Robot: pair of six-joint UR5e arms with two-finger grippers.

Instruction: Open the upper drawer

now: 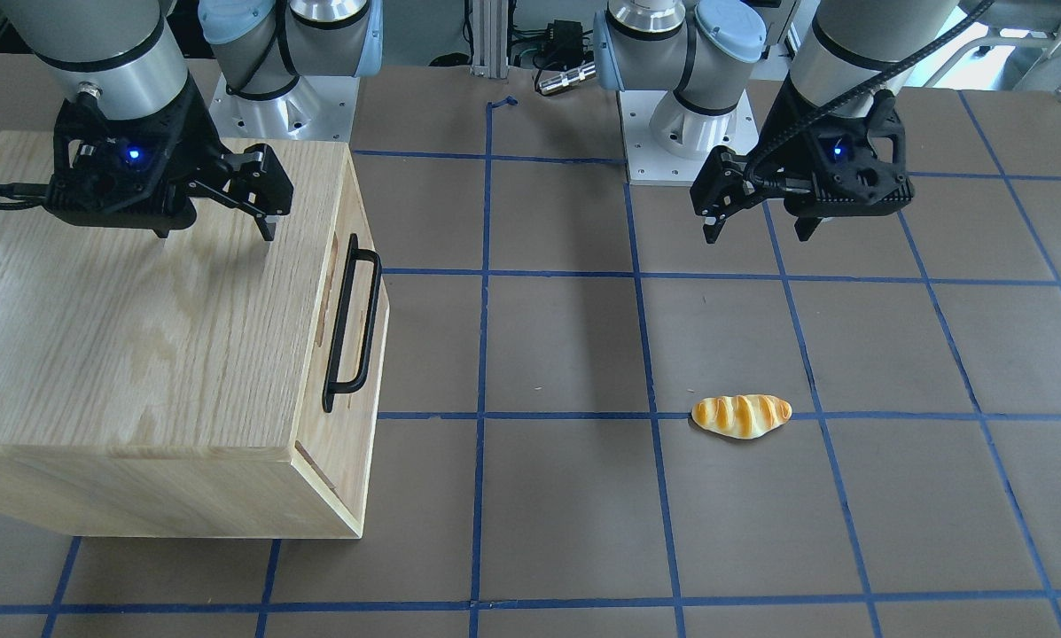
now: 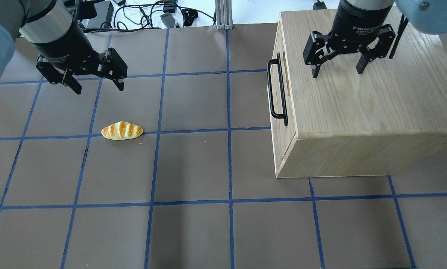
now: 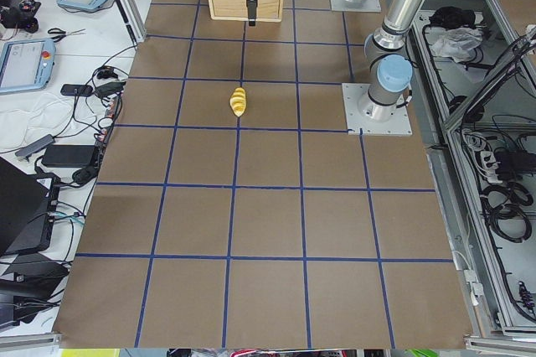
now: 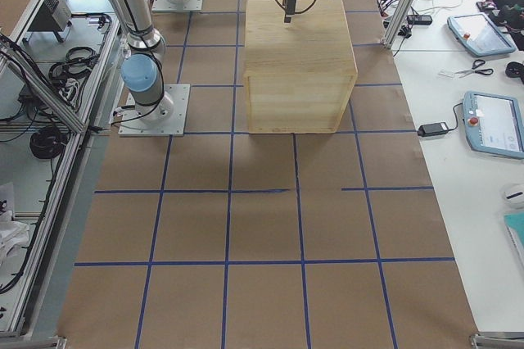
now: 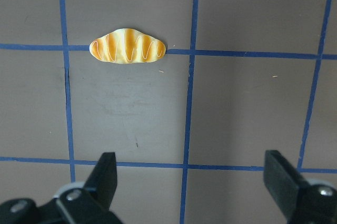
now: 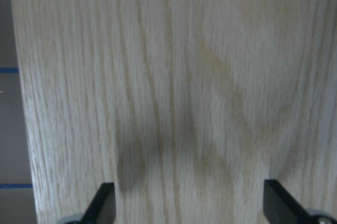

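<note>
While the upper drawer (image 1: 353, 434) was seen pushed fully into the front of the oak cabinet (image 1: 140, 337), its black bar handle (image 1: 369, 321) was touched by neither gripper. The cabinet was set on the robot's right half of the table (image 1: 565, 354), with the drawer front turned toward the table's middle. The right gripper (image 2: 337, 73) was held above the cabinet's top, back from the handle edge, its 2 fingers spread wide with nothing between them. The left gripper (image 2: 99, 89) was held over the table, likewise spread and empty. 1 bread roll (image 1: 741, 416) was seen lying on a blue tape line, near the left gripper but apart from it.
</note>
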